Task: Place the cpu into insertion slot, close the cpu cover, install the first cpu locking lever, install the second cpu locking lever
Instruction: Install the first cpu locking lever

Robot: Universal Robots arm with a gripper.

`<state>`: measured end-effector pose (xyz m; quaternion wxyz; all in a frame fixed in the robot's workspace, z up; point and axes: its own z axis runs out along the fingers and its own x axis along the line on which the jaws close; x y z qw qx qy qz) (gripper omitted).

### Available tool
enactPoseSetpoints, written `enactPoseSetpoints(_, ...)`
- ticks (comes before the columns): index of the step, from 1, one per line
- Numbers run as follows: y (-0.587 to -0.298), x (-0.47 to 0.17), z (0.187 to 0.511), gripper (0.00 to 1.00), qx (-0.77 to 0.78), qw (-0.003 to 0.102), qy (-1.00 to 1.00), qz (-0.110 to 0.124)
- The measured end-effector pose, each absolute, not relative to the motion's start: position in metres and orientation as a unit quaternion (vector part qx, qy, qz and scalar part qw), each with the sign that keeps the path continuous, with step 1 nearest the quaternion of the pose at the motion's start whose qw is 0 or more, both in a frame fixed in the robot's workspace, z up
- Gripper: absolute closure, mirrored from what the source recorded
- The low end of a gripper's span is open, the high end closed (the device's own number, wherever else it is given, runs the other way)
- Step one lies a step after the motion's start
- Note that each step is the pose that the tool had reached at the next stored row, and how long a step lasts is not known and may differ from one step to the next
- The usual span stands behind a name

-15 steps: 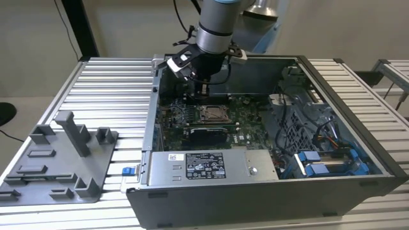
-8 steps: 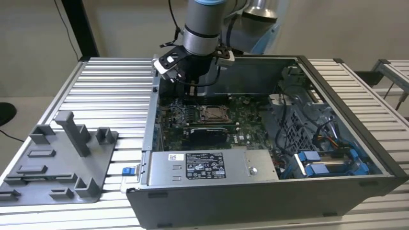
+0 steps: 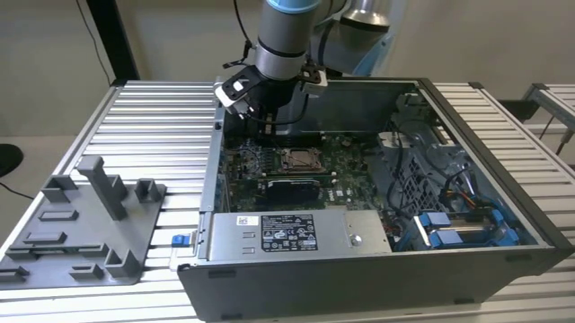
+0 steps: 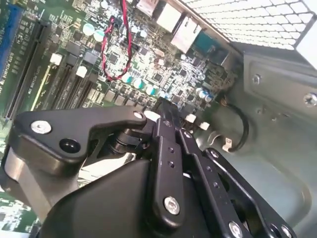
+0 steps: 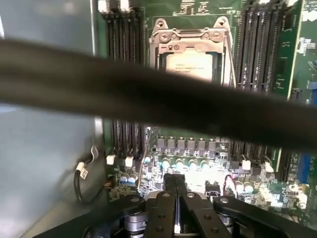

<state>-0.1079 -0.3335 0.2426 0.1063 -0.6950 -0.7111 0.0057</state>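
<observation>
Silvery-grey and square, the cpu (image 3: 300, 160) lies flat in the insertion slot (image 3: 284, 160) on the green circuit board (image 3: 351, 178) in the exterior view. The gripper (image 3: 266, 124) hangs apart from it, nearer the case's back wall.

In the second wrist view the gripper (image 4: 163, 106) has its black fingers pressed together, holding nothing.

In the first wrist view the cpu cover (image 5: 188, 35) lies down as a silver frame around the cpu (image 5: 190, 63), well apart from the closed, empty gripper (image 5: 176, 184).
</observation>
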Motion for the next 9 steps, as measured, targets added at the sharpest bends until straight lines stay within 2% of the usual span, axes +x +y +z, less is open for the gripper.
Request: enactPoseSetpoints(9, -0.3295, -0.1082, 0.2501, 1.0, -0.669, 0.11, -0.735, 0.011)
